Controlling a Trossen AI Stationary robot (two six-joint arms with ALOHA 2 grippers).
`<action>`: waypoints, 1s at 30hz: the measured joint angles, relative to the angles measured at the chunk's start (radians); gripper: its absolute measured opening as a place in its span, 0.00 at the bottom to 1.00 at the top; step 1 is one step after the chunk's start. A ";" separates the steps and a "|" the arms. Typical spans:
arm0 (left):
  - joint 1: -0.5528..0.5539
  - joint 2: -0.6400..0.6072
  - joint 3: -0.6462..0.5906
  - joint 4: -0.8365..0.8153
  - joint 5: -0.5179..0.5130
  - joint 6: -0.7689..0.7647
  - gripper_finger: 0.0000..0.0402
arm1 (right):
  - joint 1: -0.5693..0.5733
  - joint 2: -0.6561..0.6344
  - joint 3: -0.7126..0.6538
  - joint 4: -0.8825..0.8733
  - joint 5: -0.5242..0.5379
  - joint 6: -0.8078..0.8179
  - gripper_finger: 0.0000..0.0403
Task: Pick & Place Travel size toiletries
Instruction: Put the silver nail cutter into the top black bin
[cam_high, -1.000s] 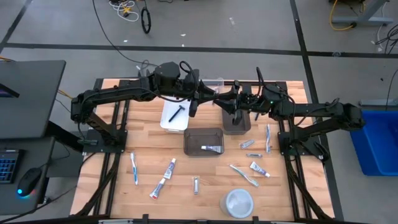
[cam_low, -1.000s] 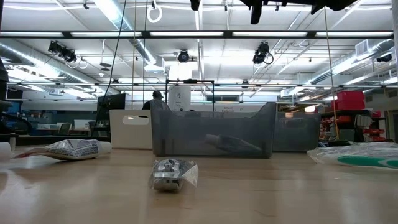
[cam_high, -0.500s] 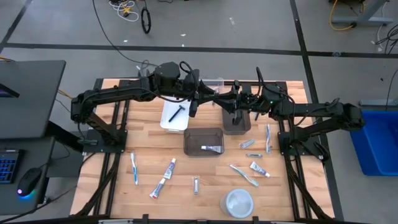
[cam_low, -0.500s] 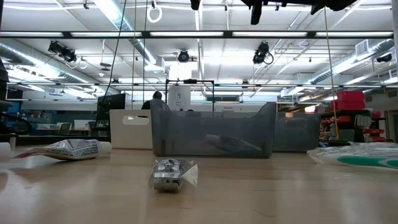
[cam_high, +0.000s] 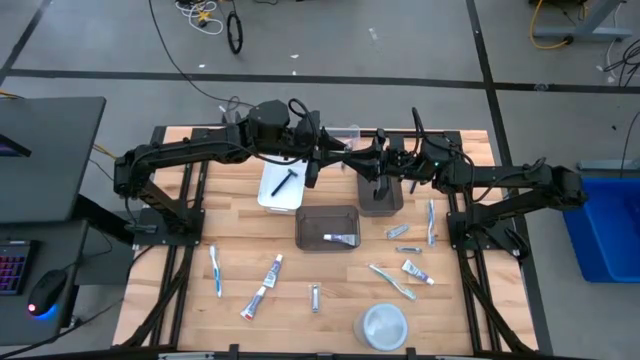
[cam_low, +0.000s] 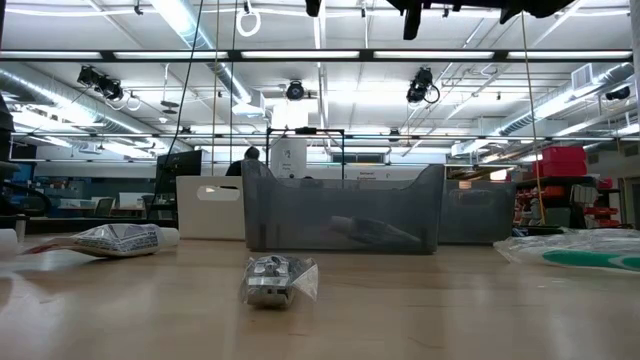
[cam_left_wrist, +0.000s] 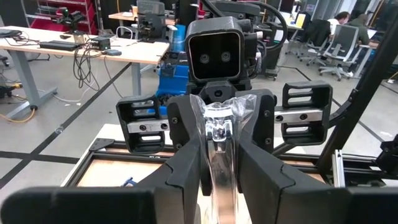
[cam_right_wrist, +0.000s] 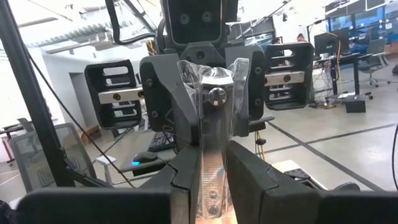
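Your two arms have not moved (overhead view). At the worktop's (cam_high: 236, 236) 12 o'clock, left tool (cam_left_wrist: 219, 146) and right tool (cam_right_wrist: 209, 163) both pinch one clear-wrapped silvery nail clipper mid-air, narrowly parted. Judged: handover unfinished.

In the overhead view the clear-wrapped silvery item (cam_left_wrist: 216, 134) passed between the two hands is too small to identify, and the low view cuts both arms off at its top edge.
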 joint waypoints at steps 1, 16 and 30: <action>0.000 0.000 0.000 0.000 -0.001 -0.001 0.27 | -0.001 0.000 0.000 0.000 0.000 -0.001 0.18; 0.002 -0.002 0.000 -0.011 0.008 -0.012 0.46 | -0.003 0.000 0.000 0.002 -0.011 -0.004 0.17; 0.019 -0.095 0.000 -0.128 0.027 -0.025 0.46 | -0.003 -0.030 0.000 -0.001 -0.006 -0.050 0.17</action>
